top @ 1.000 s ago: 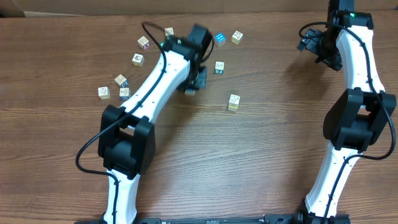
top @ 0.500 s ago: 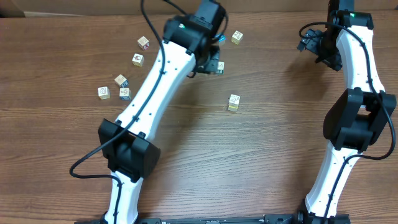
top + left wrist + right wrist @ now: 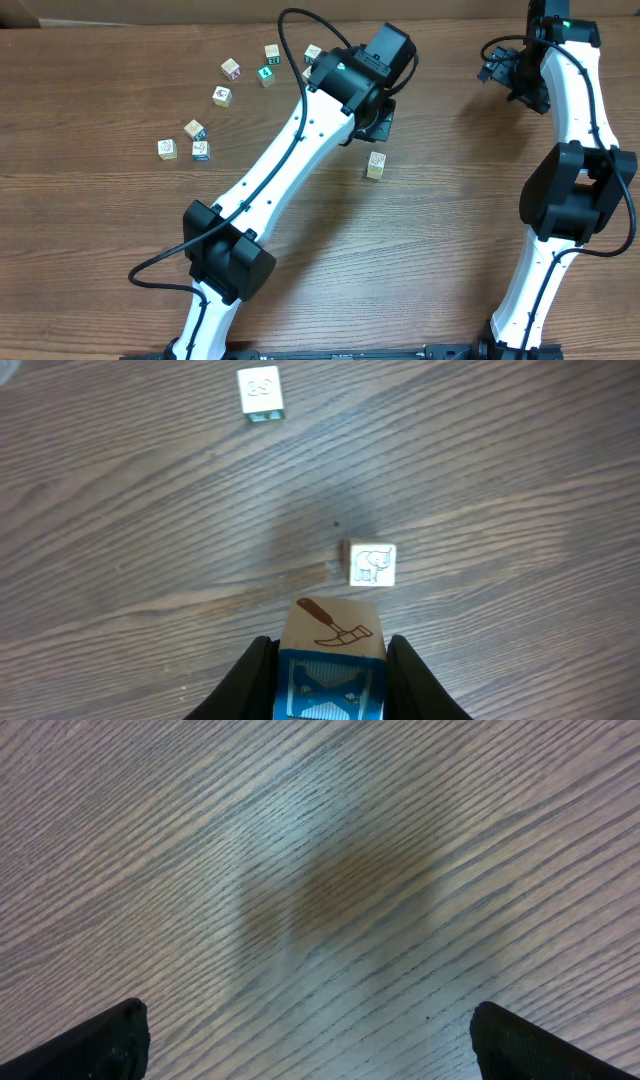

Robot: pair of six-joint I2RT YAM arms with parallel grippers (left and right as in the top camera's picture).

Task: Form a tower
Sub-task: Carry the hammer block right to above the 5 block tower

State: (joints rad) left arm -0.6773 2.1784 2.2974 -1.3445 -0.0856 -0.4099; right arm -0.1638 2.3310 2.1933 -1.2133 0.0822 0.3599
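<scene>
Looking down from overhead, a brown wood-grain desk (image 3: pixel 450 250) carries 2 white robot arms, both based at the near edge. The left arm reaches diagonally toward the far middle, where the left gripper (image 3: pixel 378 118) points downward. Its wrist view shows the 2 black fingers (image 3: pixel 250 680) closed against opposite sides of a blue cube (image 3: pixel 330 660), held above the desk. The cube's top is plain wood with a brown rake-like tool drawing, and a blue patterned side faces the camera.

The tower (image 3: pixel 376 165) stands alone near the middle of the desk, just in front of the left gripper in the overhead view. A white top face and a yellow-green side show, but how many cubes it has cannot be told from above. In the left wrist view the tower (image 3: pixel 372 563) sits just beyond the held cube and slightly right, apart from it, its top bearing an elephant outline. Farther up and left in that view lies a teal-sided cube (image 3: pixel 261 392).

9 loose cubes (image 3: pixel 221 96) lie scattered over the far left of the desk, well apart from the tower.

The right arm stands along the right side, with the right gripper (image 3: pixel 505 70) near the far right corner. Its wrist view shows both fingers spread wide to the frame's bottom corners, holding nothing, with wood grain below.
</scene>
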